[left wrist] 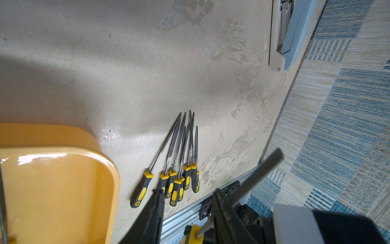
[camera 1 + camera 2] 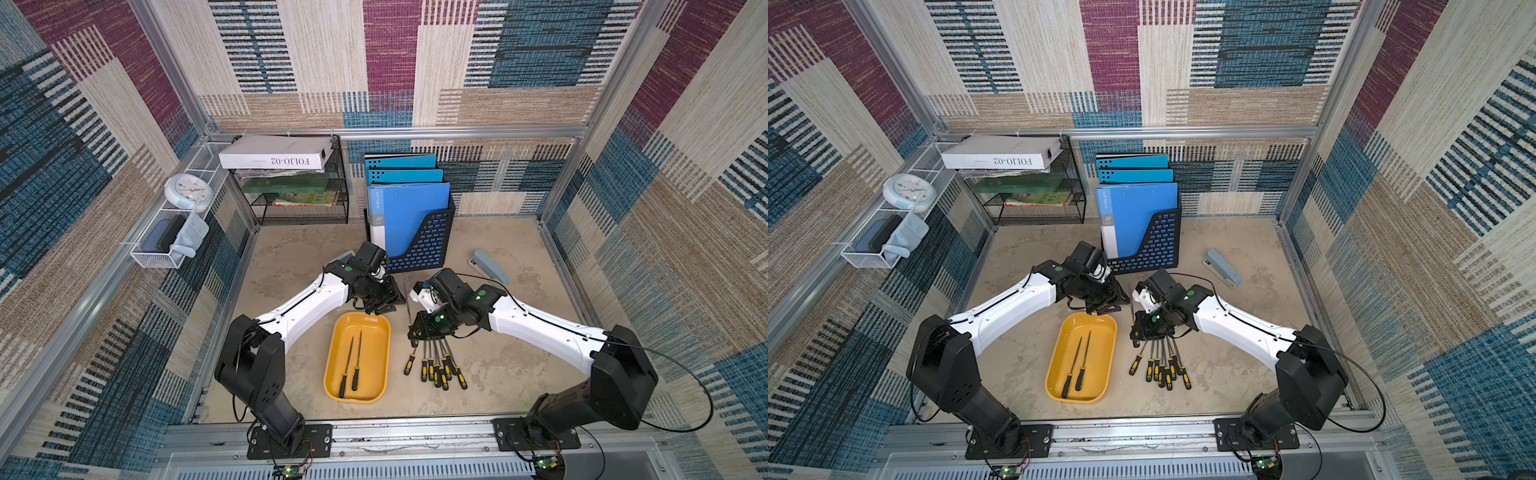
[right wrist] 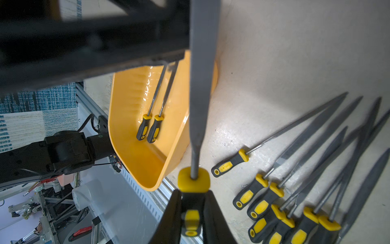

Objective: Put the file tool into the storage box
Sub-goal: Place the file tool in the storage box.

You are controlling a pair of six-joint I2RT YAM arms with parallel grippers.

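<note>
**Right gripper (image 3: 193, 196) pinched on one file, outside the box**

Right jaws pressed together on the black-and-yellow handle of the held file (image 3: 202, 88), just behind its yellow collar. Grey blade ran straight out from the jaws, clear of the table (image 2: 519, 365). In both top views the blade showed as a thin line pointing away from the robot's base (image 2: 409, 301) (image 2: 1132, 307), over the strip of bare table just beside the far right corner of the storage box (image 2: 374, 345). No part of it was inside the box.

Left gripper (image 1: 186, 191) hung close by, near the far end of the box, jaws spread with a clear gap. In the left wrist view the held file's collar sat in that gap and the blade passed behind one finger (image 1: 223, 211). Could not tell whether either finger touched it.

Storage box lay lengthwise between the two arms, orange-yellow, low walls. Two files (image 2: 351, 365) rested inside, side by side, handles toward the robot's base.

To the right of the box, apart from it, the loose files (image 2: 436, 365) lay fanned on the table, handles toward the base, tips crowding together under the right gripper; some overlapped.

Further back: a grey stapler (image 2: 492, 266) to the right, and a black folder holder (image 2: 419, 245) with blue folders.
</note>
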